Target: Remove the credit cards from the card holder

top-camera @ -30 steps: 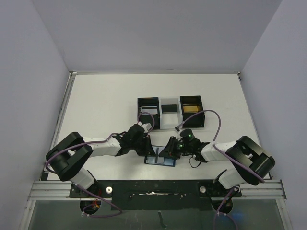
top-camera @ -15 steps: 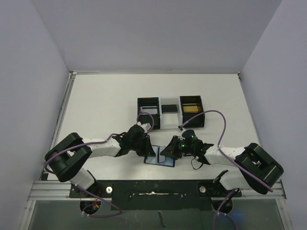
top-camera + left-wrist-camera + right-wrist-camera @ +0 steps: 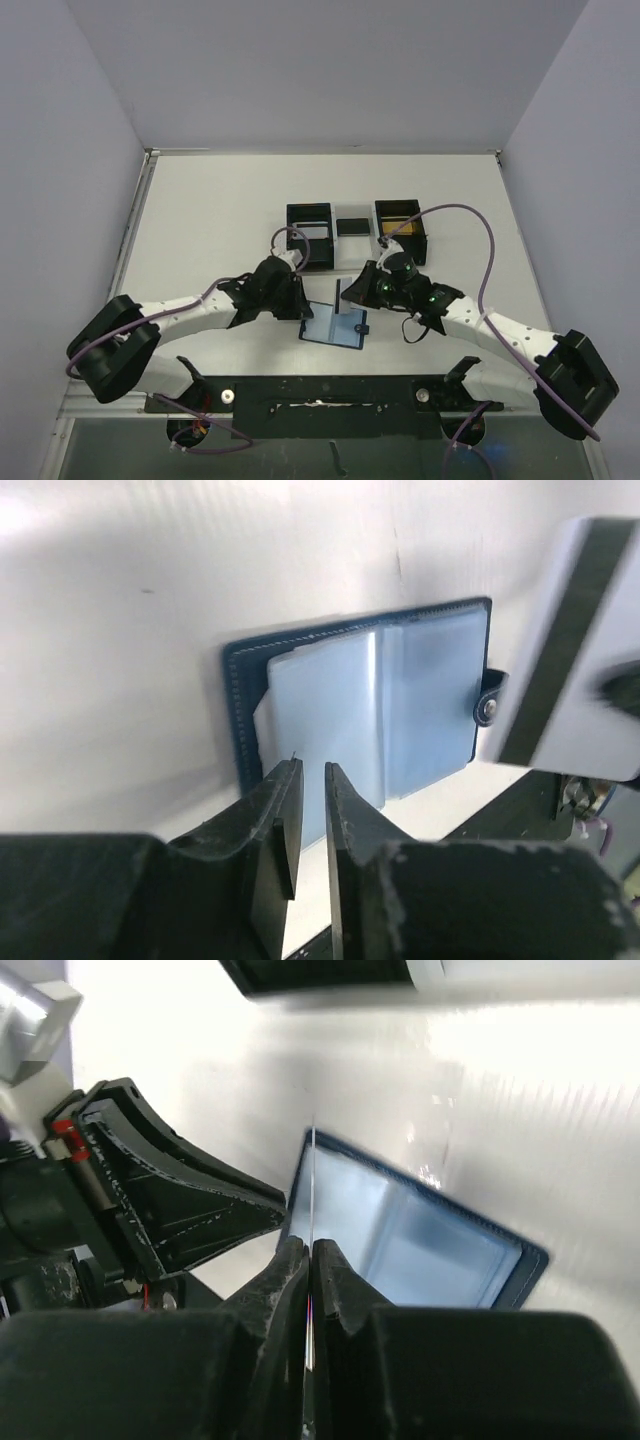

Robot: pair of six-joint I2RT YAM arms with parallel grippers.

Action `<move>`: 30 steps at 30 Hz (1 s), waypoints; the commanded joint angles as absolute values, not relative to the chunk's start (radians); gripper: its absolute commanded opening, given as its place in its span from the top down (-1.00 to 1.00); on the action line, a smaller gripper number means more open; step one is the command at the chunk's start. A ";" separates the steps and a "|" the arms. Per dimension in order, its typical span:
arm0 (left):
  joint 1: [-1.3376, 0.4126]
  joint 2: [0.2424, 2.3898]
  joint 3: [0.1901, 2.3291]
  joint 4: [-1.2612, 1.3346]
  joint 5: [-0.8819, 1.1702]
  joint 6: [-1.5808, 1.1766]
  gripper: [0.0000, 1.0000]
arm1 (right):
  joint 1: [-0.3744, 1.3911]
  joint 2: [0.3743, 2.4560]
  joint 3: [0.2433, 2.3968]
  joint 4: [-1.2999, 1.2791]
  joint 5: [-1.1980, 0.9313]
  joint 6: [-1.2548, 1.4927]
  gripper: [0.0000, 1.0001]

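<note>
Left wrist: card holder (image 3: 350,710), seemingly spread-open

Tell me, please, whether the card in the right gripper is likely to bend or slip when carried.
Probably stiff: the card stands straight, edge-on in the right wrist view, with no sag. Likely light, being so thin. It might pivot or slip, since the right gripper pinches it near one end only.

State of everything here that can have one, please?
Dark blue stitched bifold card holder: spread open, lying flat.
White, dark-striped plastic card: out of the holder, held on edge.
Right end effector: shut on that card.
Left end effector: barely parted, empty, above the holder.
Two black square open-top boxes: silver card in one, gold card in other.
</note>
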State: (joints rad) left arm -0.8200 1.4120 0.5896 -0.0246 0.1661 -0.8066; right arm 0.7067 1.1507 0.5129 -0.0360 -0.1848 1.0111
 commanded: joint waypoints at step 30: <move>-0.213 0.873 0.727 -0.402 0.007 -0.410 -0.44 | 0.737 1.808 1.292 0.071 -0.020 -0.627 1.00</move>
